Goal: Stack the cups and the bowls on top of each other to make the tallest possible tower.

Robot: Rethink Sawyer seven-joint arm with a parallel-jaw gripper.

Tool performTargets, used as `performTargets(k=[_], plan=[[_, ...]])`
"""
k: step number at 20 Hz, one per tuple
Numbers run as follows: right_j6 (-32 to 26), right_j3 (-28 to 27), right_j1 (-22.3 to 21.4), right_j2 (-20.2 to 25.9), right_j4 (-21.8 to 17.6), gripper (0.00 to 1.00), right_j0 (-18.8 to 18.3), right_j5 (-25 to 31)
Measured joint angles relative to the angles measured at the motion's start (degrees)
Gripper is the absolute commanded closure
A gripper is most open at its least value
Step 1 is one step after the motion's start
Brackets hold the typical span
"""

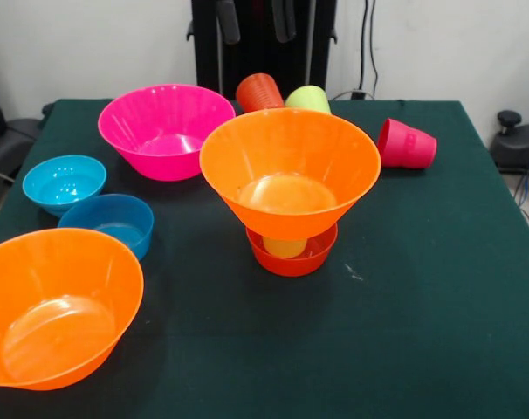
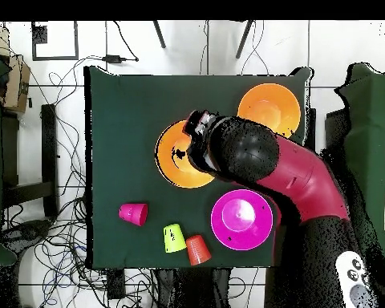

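A small tower stands mid-table: a large orange bowl point(image 1: 290, 171) sits upright on a pale yellow cup point(image 1: 285, 247), which stands inside a small red-orange bowl point(image 1: 292, 254) on the dark green table point(image 1: 422, 305). Behind it and to the left in the front view is the large magenta bowl point(image 1: 166, 129), upright on the cloth. Two small blue bowls sit at the left, the light blue bowl point(image 1: 64, 182) and the darker blue bowl point(image 1: 109, 223), just beside each other and maybe touching. A second large orange bowl point(image 1: 57, 305) rests at the near left corner, tilted a little. Three cups lie on their sides toward the far edge: an orange cup point(image 1: 259, 91) and a lime green cup point(image 1: 308, 98) close together behind the tower, and a red-pink cup point(image 1: 406, 144) apart to the right. From above, the red and black arm point(image 2: 296, 172) reaches across the table and its gripper point(image 2: 197, 124) hangs over the stacked orange bowl's rim; I can't tell whether it is clenched or released, since the arm's bulk hides most of it.
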Motion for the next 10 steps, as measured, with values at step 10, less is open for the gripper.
performTargets(k=[10], plan=[[0.0,3.57,0.74,0.0,2.49,0.0,0.01,-5.02]])
